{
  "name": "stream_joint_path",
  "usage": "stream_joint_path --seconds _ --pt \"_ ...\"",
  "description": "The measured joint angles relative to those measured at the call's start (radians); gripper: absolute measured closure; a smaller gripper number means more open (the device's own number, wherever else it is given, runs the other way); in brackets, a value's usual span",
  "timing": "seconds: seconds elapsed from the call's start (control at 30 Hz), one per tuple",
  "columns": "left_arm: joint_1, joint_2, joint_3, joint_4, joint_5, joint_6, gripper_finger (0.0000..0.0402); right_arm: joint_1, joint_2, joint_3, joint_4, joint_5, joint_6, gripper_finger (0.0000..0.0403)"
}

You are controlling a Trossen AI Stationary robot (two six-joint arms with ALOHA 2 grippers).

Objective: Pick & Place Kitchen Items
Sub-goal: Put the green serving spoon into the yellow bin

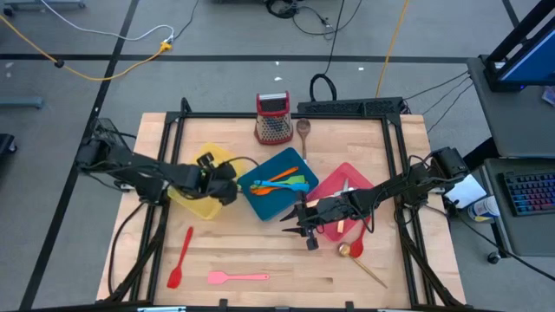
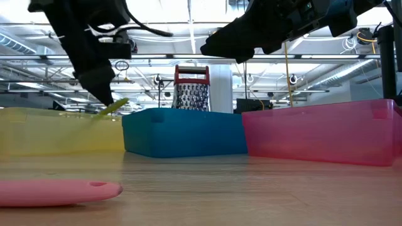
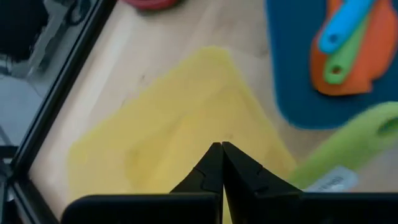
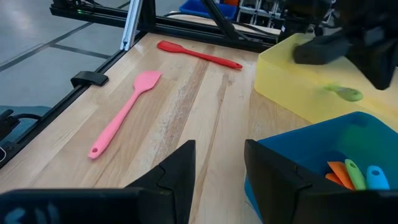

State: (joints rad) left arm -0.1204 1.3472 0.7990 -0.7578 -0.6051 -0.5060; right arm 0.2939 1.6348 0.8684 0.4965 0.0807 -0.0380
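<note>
My left gripper [image 1: 227,185] is shut over the yellow tray [image 1: 198,201], near the edge that faces the teal tray [image 1: 276,201]. A light green utensil [image 3: 348,149] slants at its fingertips [image 3: 221,152] and shows at the tray's rim in the low view [image 2: 113,107]. Orange, green and blue utensils [image 1: 282,182] lie in the teal tray. My right gripper [image 4: 217,168] is open and empty above the bare table, by the teal tray's near corner [image 1: 303,227]. A pink spatula [image 1: 237,277] and a red spatula [image 1: 180,257] lie flat on the table. My left gripper's fingers are pointing down over the yellow tray. The green utensil [image 3: 311,171] passes right beside one finger; I cannot tell whether it touches it.
A red tray [image 1: 357,180] stands to the right of the teal one, under my right arm. A metal grater [image 1: 273,119] and a wooden spoon [image 1: 303,130] are at the far edge. A gold spoon [image 1: 351,251] lies near the front right. Free table lies along the near edge.
</note>
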Motion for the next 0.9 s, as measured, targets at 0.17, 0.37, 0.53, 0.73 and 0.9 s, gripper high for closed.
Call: stream_joint_path --seconds 0.17,0.37,0.53,0.73,0.9 --pt "0.053 0.0 0.0 -0.004 0.065 0.033 0.0388 0.0 0.0 0.0 0.0 0.0 0.0 0.0273" --pt "0.053 -0.009 0.005 -0.094 0.24 0.157 0.0385 0.0 0.0 0.0 0.0 0.0 0.0 0.0273" --pt "0.057 -0.008 0.007 -0.264 0.26 0.137 0.0385 0.0 0.0 0.0 0.0 0.0 0.0 0.0273" --pt "0.064 -0.009 0.007 -0.289 0.33 0.131 0.0361 0.0 0.0 0.0 0.0 0.0 0.0 0.0273" --pt "0.064 -0.009 0.007 -0.288 0.304 0.145 0.0307 0.0 0.0 0.0 0.0 0.0 0.0 0.0273"
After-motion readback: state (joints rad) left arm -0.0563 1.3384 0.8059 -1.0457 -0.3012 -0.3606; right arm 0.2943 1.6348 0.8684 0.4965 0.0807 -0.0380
